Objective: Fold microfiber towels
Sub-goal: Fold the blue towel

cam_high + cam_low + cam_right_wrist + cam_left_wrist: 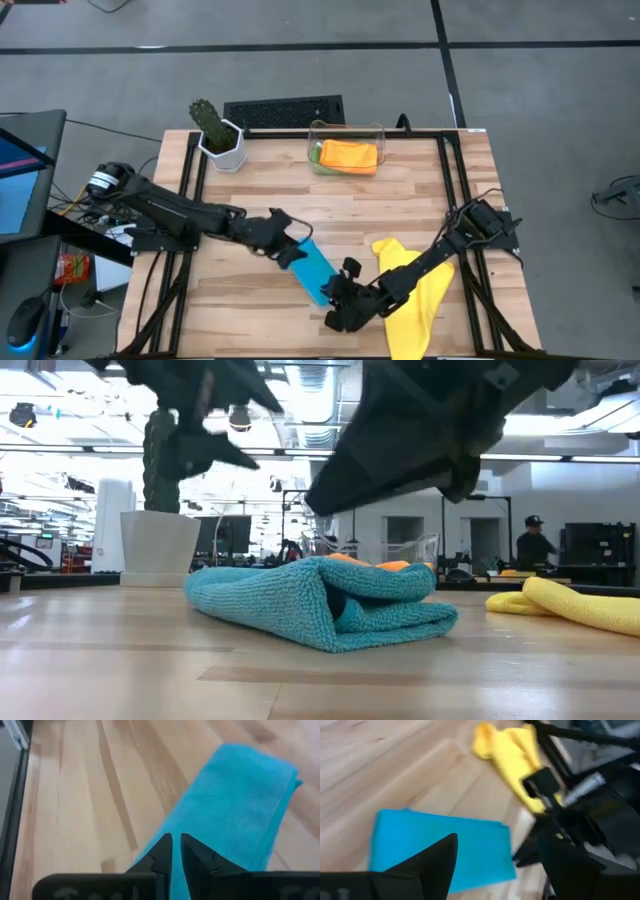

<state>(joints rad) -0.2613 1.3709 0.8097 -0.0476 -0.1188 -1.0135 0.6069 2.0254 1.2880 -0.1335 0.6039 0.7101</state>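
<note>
The blue towel (315, 268), folded into a narrow rectangle, lies flat on the wooden table near its front middle (320, 600). My left gripper (292, 248) hangs open above the towel's far end, its fingers wide apart (497, 855). My right gripper (338, 300) hovers over the towel's near end (240, 805), fingers all but together (175, 842); the low view shows it clear of the cloth. The yellow towel (412, 285) lies crumpled on the table, under my right arm. Orange (350, 155) and green (316, 155) towels lie in the clear bin.
The clear bin (345, 128) stands at the table's far middle. A cactus in a white pot (218, 138) stands at the far left. Bare wood stretches between the bin and the blue towel. A person (530, 545) stands in the room behind.
</note>
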